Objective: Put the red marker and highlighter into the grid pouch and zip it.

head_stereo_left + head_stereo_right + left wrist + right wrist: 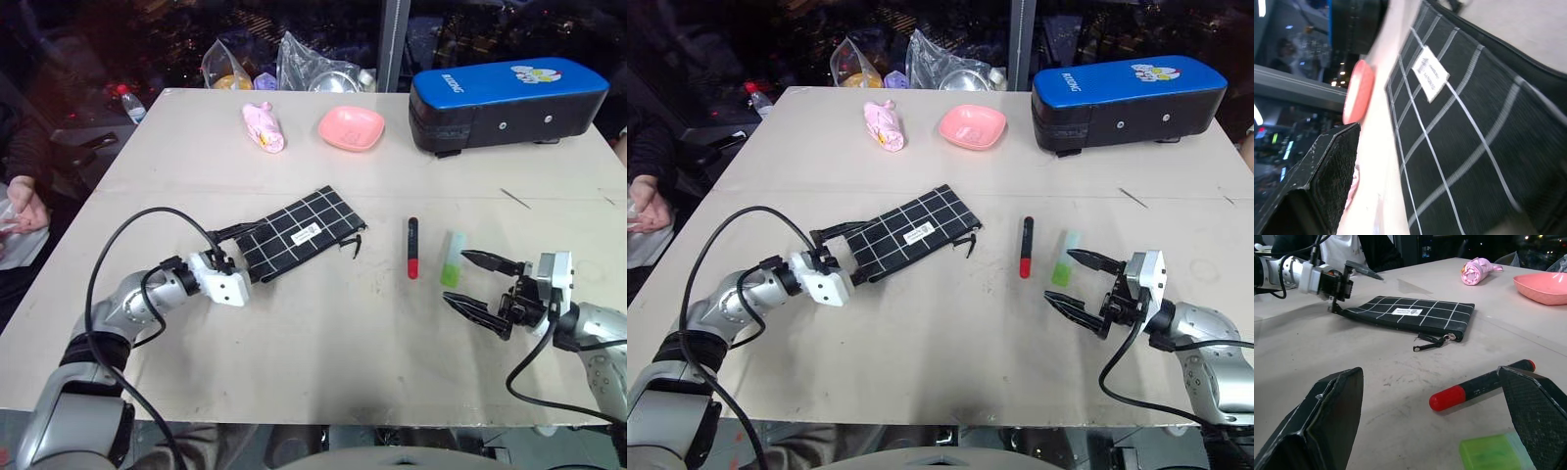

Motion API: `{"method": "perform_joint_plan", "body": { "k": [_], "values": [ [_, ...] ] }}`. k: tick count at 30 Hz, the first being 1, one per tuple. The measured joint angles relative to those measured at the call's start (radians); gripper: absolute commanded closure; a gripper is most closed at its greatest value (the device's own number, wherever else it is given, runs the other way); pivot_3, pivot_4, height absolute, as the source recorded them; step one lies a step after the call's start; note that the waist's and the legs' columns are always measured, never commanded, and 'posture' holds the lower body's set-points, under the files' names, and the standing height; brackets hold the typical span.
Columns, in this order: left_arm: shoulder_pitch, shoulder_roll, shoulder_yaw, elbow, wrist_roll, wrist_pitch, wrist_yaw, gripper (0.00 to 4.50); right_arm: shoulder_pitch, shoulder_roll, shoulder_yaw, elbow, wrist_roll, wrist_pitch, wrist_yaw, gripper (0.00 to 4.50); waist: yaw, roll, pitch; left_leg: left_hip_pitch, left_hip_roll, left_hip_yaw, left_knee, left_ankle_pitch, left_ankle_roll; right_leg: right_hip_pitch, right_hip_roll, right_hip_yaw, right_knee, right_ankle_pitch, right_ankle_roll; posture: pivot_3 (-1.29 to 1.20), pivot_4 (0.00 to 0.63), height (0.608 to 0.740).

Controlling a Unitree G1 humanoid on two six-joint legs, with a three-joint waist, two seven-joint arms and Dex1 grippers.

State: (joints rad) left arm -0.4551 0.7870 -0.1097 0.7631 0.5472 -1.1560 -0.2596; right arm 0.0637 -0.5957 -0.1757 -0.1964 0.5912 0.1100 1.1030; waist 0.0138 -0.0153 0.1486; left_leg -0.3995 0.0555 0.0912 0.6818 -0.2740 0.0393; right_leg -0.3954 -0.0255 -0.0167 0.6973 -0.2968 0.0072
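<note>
Pouch [299, 233]: flat black fabric, white grid lines, small white label, zipper pull trailing at its right end; lies mid-table. Left gripper [238, 245]: jaws spread wide around the pouch's left end, nothing clamped. Step in hand, by judgement: pin that end firmly and squarely so the zipper can be drawn without the fabric sliding. Marker [412, 247]: black and red, right of the pouch. Highlighter [453, 258]: green, further right. Right gripper [470, 282]: wide open, empty, beside the highlighter.
</note>
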Motion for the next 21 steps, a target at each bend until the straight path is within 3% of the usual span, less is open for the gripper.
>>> {"method": "perform_joint_plan", "body": {
  "k": [6,10,13,16,17,19,21],
  "values": [
    [-0.05,-0.044,-0.048,0.004,0.082,0.041,0.115,0.05,-0.001,0.0,0.0,0.0,0.0,-0.001,-0.006,0.04,0.001,0.0,0.0,0.0,0.0,0.0,0.0,0.0,0.0,0.0,0.0,0.0,0.0,0.0,0.0,0.0,0.15,0.716],
    [-0.087,-0.065,-0.092,0.04,0.119,0.039,0.179,1.04,-0.002,0.0,0.0,-0.001,0.0,-0.002,-0.015,0.0,0.0,0.0,0.0,0.0,0.0,0.0,0.0,0.0,0.0,0.0,0.0,0.0,0.0,0.0,0.0,0.0,0.15,0.716],
    [-0.092,-0.07,-0.113,0.056,0.136,0.028,0.221,2.53,-0.002,-0.001,0.0,-0.001,0.0,-0.002,-0.018,0.0,-0.002,0.0,0.0,0.0,0.0,0.0,0.0,0.0,0.0,0.0,0.0,0.0,0.0,0.0,0.0,0.0,0.15,0.716],
    [-0.093,-0.057,-0.12,0.052,0.162,0.008,0.291,3.73,-0.002,-0.001,0.0,-0.001,-0.001,-0.005,-0.018,0.0,-0.002,0.0,0.0,0.0,0.0,0.0,0.0,0.0,0.0,0.0,0.0,0.0,0.0,0.0,0.0,0.0,0.15,0.716],
    [-0.093,-0.051,-0.12,0.049,0.166,0.002,0.31,3.73,-0.002,-0.001,0.0,0.0,-0.002,-0.005,-0.018,0.0,-0.002,0.0,0.0,0.0,0.0,0.0,0.0,0.0,0.0,0.0,0.0,0.0,0.0,0.0,0.0,0.0,0.15,0.716],
    [-0.093,-0.042,-0.127,0.047,0.182,-0.006,0.338,4.46,-0.002,-0.001,0.0,0.0,-0.004,-0.005,-0.019,0.0,-0.002,0.0,0.0,0.0,0.0,0.0,0.0,0.0,0.0,0.0,0.0,0.001,0.0,0.0,0.0,0.0,0.15,0.716],
    [-0.096,-0.034,-0.127,0.045,0.196,-0.011,0.378,4.47,-0.002,0.0,0.0,0.0,-0.006,-0.006,-0.021,0.0,-0.001,0.0,0.0,0.0,0.0,0.0,0.0,0.0,0.0,0.0,0.0,0.0,0.0,0.0,0.0,0.0,0.15,0.716]
  ]
}}
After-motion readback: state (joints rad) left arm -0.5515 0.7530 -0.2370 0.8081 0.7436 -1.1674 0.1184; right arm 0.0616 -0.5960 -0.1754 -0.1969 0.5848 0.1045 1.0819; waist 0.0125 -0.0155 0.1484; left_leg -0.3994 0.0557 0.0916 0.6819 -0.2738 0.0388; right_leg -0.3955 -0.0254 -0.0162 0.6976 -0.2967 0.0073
